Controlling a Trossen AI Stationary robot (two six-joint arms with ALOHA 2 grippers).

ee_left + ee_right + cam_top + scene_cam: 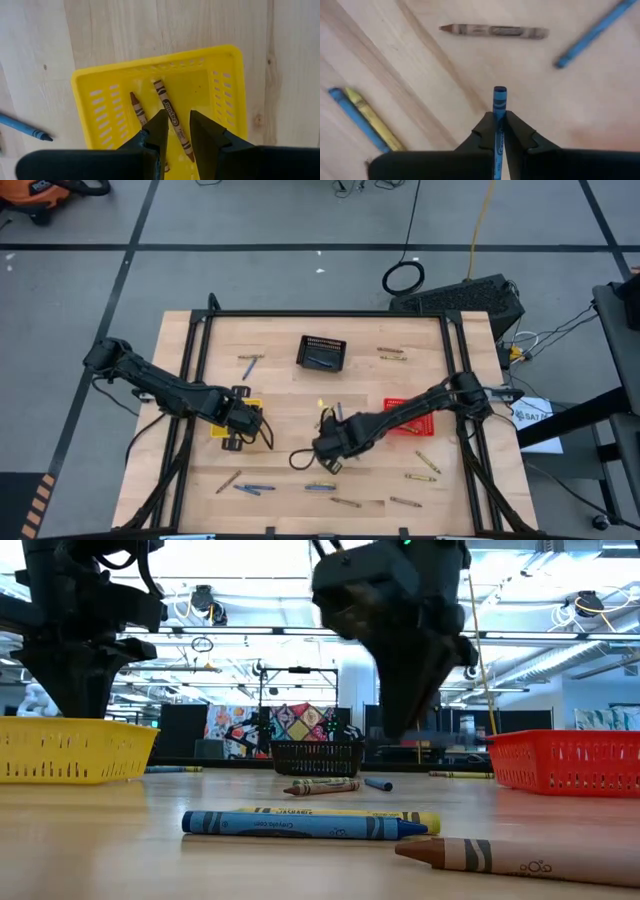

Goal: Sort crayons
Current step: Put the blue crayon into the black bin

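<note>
My right gripper (499, 122) is shut on a blue crayon (499, 102) above the near middle of the table (331, 464). Loose crayons lie flat on the wood below it: a brown one (495, 31), a blue one (592, 34), and a blue and yellow pair (362, 117). My left gripper (178, 125) stands open over the yellow basket (227, 95). In the basket lie two brown crayons (172, 115), and the gripper touches neither. A black basket (321, 352) holds blue crayons. My right gripper pinches the blue crayon between its two fingers (487, 131). The crayon runs across the fingers, and its flat end (499, 92) sticks out beside the fingertips. The fingers point down from above. The crayon is held nearly level, clear of the table.
A red basket (410, 418) stands right of the right gripper. More crayons lie along the near edge (346, 502), at the near right (428, 462), the near left (248, 488) and the far side (391, 353). A black frame (190, 380) borders the table.
</note>
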